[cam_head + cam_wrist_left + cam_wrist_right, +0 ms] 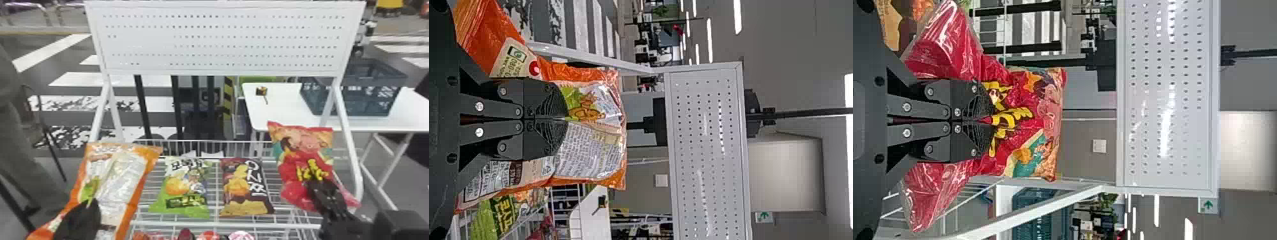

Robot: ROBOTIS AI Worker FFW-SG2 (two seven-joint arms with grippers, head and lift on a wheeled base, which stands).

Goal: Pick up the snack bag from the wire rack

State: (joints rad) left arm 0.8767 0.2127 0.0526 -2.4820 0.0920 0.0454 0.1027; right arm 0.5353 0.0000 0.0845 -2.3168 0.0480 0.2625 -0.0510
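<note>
At the lower left of the head view, my left gripper is shut on the orange snack bag, held at the rack's left side. In the left wrist view the left gripper pinches a fold of the orange bag. On the right, my right gripper is closed on the red snack bag, which stands tilted over the rack's right end. The right wrist view has the right gripper gripping the red bag at its middle. Both bags' lower parts are partly hidden by the grippers.
A green snack bag and a dark brown one lie side by side on the wire rack. Red packages sit on a lower level. A white perforated panel rises behind; a dark teal crate stands on a white table.
</note>
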